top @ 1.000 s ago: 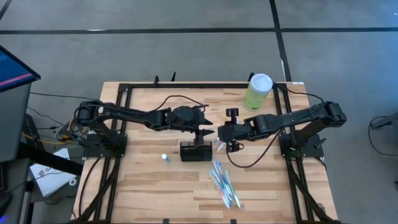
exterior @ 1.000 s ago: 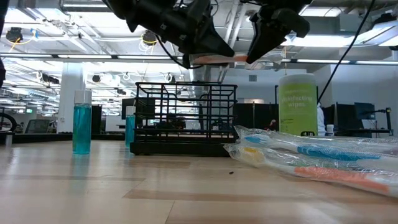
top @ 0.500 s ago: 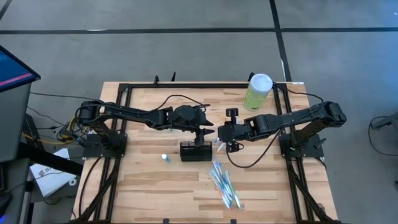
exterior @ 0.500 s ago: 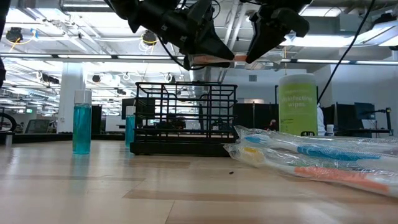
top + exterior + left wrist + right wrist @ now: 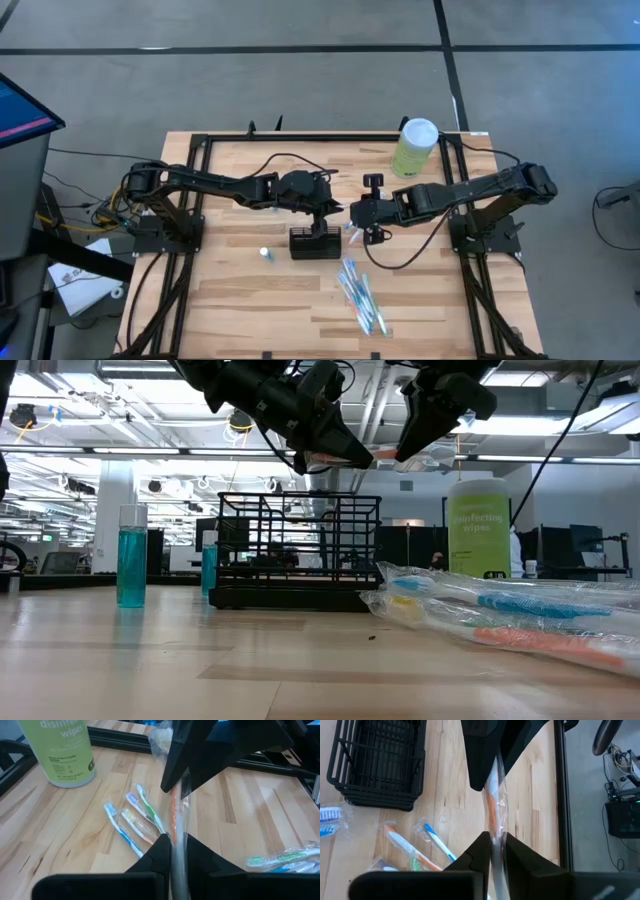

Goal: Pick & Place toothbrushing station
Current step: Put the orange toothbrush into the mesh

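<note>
The worktop (image 5: pixel 230 290) is carrying the black wire holder (image 5: pixel 315 243) at its middle, sitting with nothing in it. Above it, the left tool (image 5: pixel 174 851) and right tool (image 5: pixel 494 851) are both clenching one wrapped toothbrush (image 5: pixel 176 815) between them. A second ago, the left tool was standing wide; now it is pinching the wrapper.

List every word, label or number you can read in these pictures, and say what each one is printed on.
"disinfecting wipes": on the pale-green canister, low view.
"disinfect... wipes", first word cut off by the picture's edge: on the same canister, left wrist view.
Smaller print lower on the canister: too small to read.
Wrapped toothbrushes: no readable print.
Black wire-mesh holder and blue bottle: no text.
</note>
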Controlling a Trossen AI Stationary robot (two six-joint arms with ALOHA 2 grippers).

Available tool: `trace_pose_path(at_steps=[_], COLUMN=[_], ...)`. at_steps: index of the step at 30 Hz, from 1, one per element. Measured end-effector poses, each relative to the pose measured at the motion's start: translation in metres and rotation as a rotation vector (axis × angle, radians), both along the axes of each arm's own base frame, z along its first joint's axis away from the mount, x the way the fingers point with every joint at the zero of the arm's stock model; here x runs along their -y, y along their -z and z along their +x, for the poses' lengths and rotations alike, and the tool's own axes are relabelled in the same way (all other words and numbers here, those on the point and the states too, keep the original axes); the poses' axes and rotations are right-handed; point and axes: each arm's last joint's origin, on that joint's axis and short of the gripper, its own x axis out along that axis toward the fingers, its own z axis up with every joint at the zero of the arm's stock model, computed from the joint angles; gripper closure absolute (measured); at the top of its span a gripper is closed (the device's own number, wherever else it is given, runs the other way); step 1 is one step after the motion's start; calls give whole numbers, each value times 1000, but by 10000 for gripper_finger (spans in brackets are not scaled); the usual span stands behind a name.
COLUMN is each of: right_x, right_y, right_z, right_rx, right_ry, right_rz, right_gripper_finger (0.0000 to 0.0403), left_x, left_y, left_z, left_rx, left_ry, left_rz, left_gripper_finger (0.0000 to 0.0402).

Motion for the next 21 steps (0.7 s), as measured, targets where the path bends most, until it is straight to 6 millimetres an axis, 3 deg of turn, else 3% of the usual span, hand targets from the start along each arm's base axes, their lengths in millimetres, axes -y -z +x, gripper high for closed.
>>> trace_pose_path(at_steps=[12, 21], right_x=[-8, -7], right_y=[-4, -35], right_z=[-3, -27], right_rx=[13, 170], right_ry=[-26, 52], right_rz=[-8, 20], right_gripper_finger=[306, 261], left_x=[0, 0], left_y=[1, 18], left_z=[-1, -8], left_rx=[-16, -53], left_ry=[-12, -28], left_rz=[1, 8], left_gripper_finger=[383, 383])
